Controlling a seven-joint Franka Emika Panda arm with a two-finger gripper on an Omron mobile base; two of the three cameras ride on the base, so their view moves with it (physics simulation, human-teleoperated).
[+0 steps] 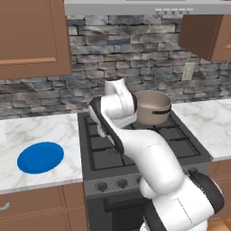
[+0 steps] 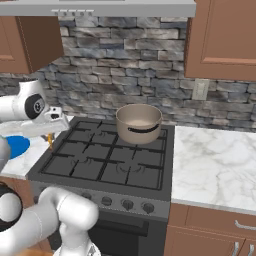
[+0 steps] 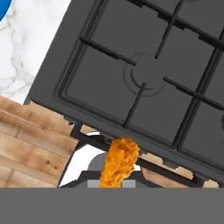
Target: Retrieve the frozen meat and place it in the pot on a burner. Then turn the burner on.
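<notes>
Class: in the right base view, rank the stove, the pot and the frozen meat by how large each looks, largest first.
1. Stove, by far the largest.
2. Pot, sitting on a back burner.
3. Frozen meat, a thin orange sliver hanging under the arm's hand.

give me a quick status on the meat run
Gripper shut on frozen meat, above stove's front left. Pot waiting on rear burner. Path to pot clear.

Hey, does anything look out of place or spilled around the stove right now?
Nothing stands out. The gripper holds the small orange drumstick-shaped meat above the black gas stove; the tan metal pot sits upright on a back burner.
</notes>
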